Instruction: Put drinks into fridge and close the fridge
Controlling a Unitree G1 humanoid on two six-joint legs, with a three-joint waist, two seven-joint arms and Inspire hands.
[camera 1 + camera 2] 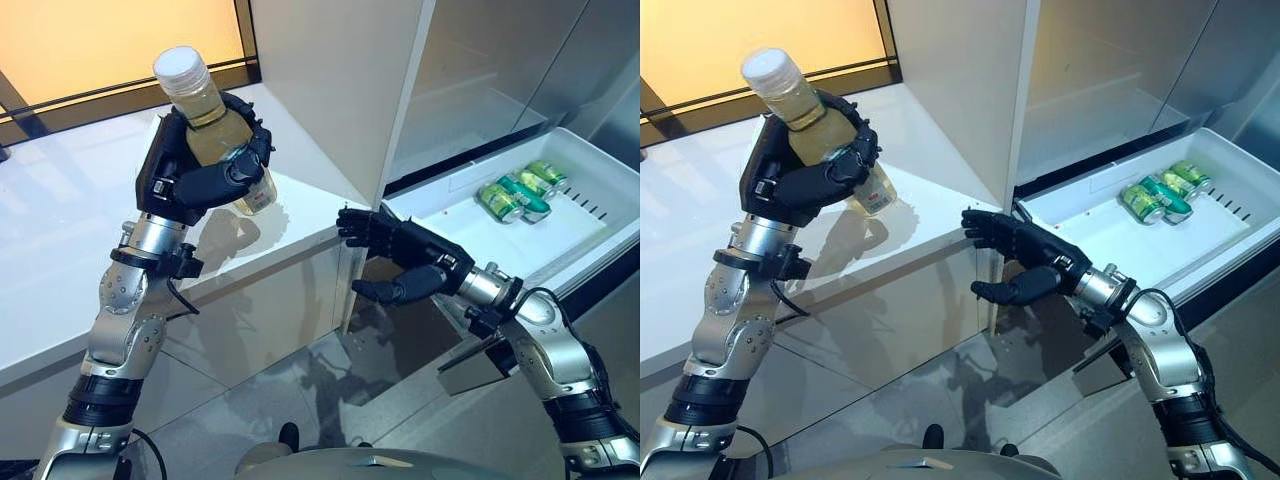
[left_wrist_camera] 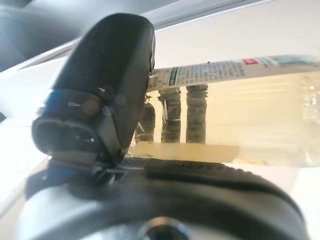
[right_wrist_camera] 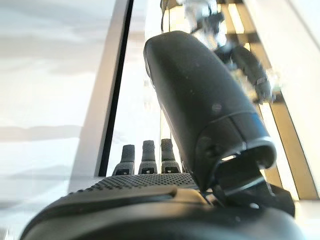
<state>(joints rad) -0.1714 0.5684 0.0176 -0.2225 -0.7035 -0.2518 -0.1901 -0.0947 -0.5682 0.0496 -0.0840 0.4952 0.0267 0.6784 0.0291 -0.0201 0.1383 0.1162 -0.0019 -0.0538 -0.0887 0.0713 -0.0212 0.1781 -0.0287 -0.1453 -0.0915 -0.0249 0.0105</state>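
My left hand [image 1: 195,180] is shut on a clear bottle [image 1: 205,105] of pale yellow drink with a white cap, held tilted above the white counter [image 1: 60,240]. The bottle [image 2: 240,115] shows close up in the left wrist view, with my thumb [image 2: 107,85] across it. My right hand [image 1: 400,255] is open and empty, fingers spread, in front of the counter's corner, left of the open fridge drawer [image 1: 470,230]. Green cans [image 1: 520,192] lie in the drawer at its far side. My right hand's thumb [image 3: 205,105] stands out in its wrist view.
The white fridge cabinet [image 1: 340,80] stands behind the counter's right end, its upper doors shut. The white drawer juts out toward me at the right. A dark-framed window [image 1: 120,50] lies behind the counter. Shiny grey floor [image 1: 330,390] lies below.
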